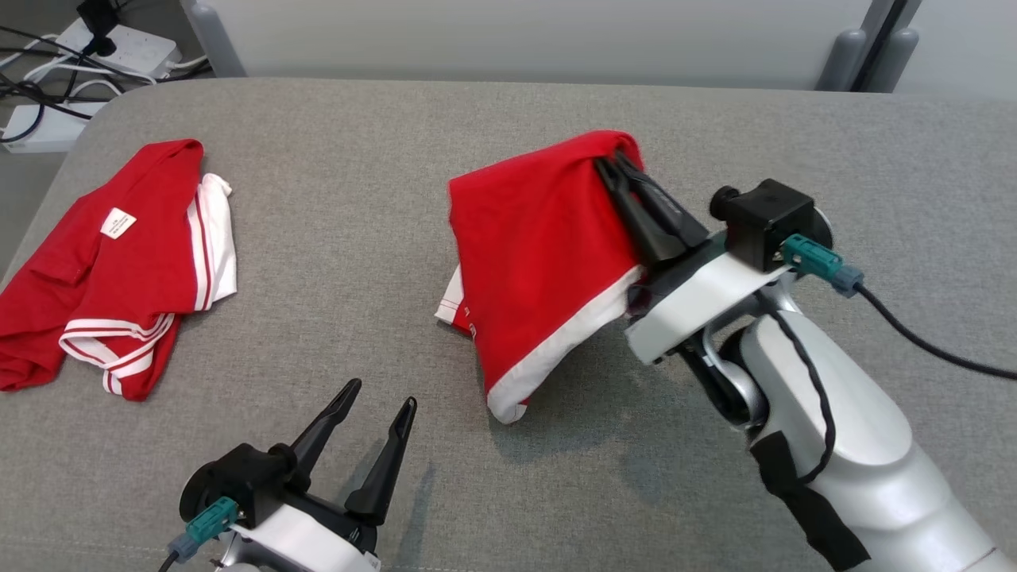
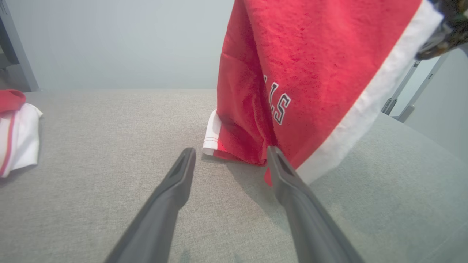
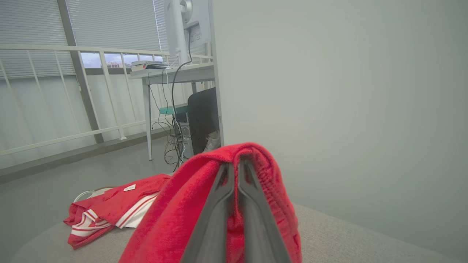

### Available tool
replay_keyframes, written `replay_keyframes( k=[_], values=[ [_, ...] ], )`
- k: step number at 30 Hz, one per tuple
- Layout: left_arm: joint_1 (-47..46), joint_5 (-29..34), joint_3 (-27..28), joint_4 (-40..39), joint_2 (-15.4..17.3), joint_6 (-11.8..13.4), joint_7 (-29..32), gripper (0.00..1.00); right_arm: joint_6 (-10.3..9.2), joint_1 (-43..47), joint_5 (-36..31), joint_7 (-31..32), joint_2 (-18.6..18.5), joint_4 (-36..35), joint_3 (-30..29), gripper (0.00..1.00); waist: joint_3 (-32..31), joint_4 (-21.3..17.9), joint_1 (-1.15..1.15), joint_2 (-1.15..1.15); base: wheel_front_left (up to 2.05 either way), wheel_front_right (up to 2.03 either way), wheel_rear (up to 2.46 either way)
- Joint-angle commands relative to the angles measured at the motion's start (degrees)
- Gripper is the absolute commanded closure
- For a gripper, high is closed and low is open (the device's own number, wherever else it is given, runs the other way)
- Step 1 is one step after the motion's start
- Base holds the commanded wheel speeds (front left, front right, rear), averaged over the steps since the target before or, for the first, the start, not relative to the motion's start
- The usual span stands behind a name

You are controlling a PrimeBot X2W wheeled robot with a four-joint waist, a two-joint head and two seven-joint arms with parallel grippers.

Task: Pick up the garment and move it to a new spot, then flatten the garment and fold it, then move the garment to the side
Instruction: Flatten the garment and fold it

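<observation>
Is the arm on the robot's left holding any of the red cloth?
No, the left fingers stand spread apart above the grey table, gripping nothing; the right fingers pinch the lifted red garment.

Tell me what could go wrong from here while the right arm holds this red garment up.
1. The right gripper is shut on just a small bunch at the top of the garment; the cloth could slip out during the carry.
2. Its lower corner seems to rest on the table, so dragging may bunch it.
3. The open left gripper sits close to the hanging hem and could snag it.
</observation>
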Motion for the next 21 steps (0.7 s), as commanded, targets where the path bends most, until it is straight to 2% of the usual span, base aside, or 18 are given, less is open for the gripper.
replay_keyframes(
  k=[1, 6, 7, 8, 14, 21],
  values=[
    [-1.32, 0.47, 1.79, -1.31, 0.77, -0.23, -0.34, 0.0, 0.06, -0.11, -1.7, 1.26, 0.75, 2.99, -2.45, 1.0, 0.68, 0.59, 0.0, 0.0, 0.0, 0.0, 0.0],
    [-2.96, -0.54, -0.37, -2.25, 1.39, -0.23, -0.34, 0.0, 0.06, -1.27, -7.17, 5.57, 0.75, 18.84, -7.89, 1.0, 2.56, 3.18, 0.0, 0.0, 0.0, 0.0, 0.0],
    [-3.59, -1.01, -1.12, -2.58, 1.72, -0.23, -0.34, 0.0, 0.06, -1.95, -8.34, 5.97, 0.75, 23.58, -9.87, 0.85, 3.12, 4.01, 0.0, 0.0, 0.0, 0.0, 0.0],
    [-3.81, -1.16, -1.32, -2.76, 1.91, -0.23, -0.34, 0.0, 0.06, -2.44, -9.8, 6.47, 0.75, 25.94, -10.53, 0.0, 3.32, 4.15, 0.0, 0.0, 0.0, 0.0, 0.0],
    [-3.82, -1.79, -2.28, -2.9, 2.57, -0.23, -0.34, 0.0, 0.06, -2.93, -12.45, 2.77, 0.75, 31.66, -16.35, 0.0, 2.85, 2.76, 0.0, 0.0, 0.0, 0.0, 0.0],
    [-3.08, -1.41, -2.81, -3.1, 2.6, -0.23, -0.34, 0.0, 0.06, -0.34, -15.56, -0.23, 0.75, 32.17, -21.31, 0.0, 1.99, -1.09, 0.0, 0.0, 0.0, 0.0, 0.0]
  ],
)
